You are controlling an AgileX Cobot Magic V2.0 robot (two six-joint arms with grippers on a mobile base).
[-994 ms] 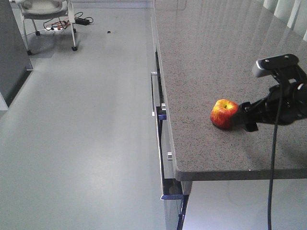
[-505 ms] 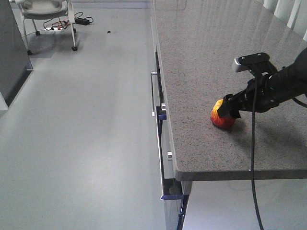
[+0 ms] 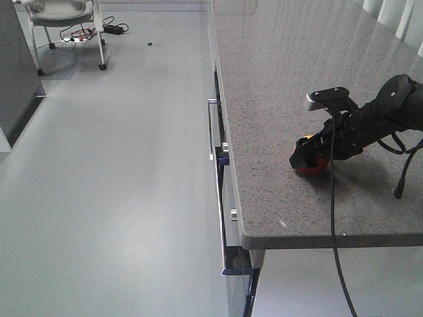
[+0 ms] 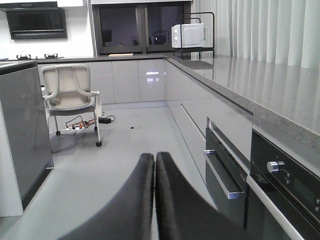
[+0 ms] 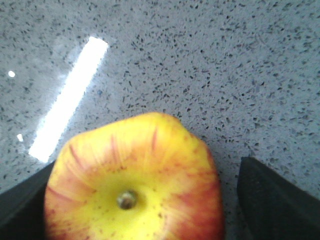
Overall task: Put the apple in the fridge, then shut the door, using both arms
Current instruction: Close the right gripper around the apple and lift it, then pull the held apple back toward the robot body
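The red and yellow apple (image 3: 312, 166) rests stem-up on the speckled grey counter (image 3: 284, 79), close to its left edge. My right gripper (image 3: 307, 157) hangs over it from the right, open, with one black finger on each side. In the right wrist view the apple (image 5: 135, 175) fills the space between the fingers (image 5: 272, 200); a strip of counter shows between it and the right one. My left gripper (image 4: 154, 159) is shut and empty, held a little above counter height. The fridge and its door are out of view.
The counter's front edge (image 3: 330, 241) lies just below the apple. Drawer and oven handles (image 3: 211, 129) jut from the cabinet face. A white wheeled chair (image 3: 63, 13), floor cables and a dark grey panel (image 3: 13, 72) stand far left. A microwave (image 4: 187, 35) sits on the far counter.
My right gripper has swung left from beside the apple to above it, its fingers now astride the fruit. The apple has stayed in place.
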